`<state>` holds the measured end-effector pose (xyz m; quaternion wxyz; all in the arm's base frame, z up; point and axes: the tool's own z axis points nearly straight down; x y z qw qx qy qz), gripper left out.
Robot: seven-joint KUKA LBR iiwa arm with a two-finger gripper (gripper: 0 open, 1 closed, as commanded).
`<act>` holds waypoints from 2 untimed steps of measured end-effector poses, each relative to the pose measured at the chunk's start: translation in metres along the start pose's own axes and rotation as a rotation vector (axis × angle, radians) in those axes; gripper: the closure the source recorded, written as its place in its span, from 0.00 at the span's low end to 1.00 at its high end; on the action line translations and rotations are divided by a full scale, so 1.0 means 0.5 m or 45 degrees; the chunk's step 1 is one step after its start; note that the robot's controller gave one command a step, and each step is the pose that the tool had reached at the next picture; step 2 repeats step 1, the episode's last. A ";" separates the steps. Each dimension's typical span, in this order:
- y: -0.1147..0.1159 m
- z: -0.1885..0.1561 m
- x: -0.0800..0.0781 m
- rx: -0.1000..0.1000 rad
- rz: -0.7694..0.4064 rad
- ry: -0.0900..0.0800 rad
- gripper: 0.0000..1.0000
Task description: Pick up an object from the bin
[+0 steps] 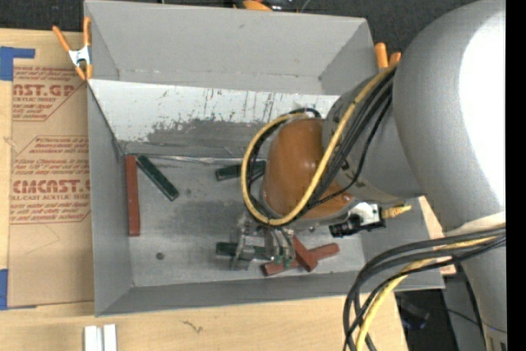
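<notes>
The gripper (pixel 256 247) sits low in the near-right part of the bin (pixel 222 45), below the arm's orange cover (pixel 296 164). Whether it is spread or closed cannot be determined, and no object is seen in its grasp. It stands among a small cluster: a dark green block (pixel 224 249) touching or just beside it on the left, a small red piece (pixel 274 266) below it, and a red-brown block (pixel 317 253) to its right. Judged best practice: centre on one piece only, preferably the dark green block, align across its narrow side, close firmly, then lift vertically, clear of the near wall. A long red-brown bar (pixel 131 197) and a dark green bar (pixel 156 177) lie well apart at left.
</notes>
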<state>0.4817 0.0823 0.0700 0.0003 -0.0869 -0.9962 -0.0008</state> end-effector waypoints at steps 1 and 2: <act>0.011 -0.334 -0.021 -0.003 0.036 -0.011 1.00; 0.011 -0.334 -0.021 -0.003 0.036 -0.011 1.00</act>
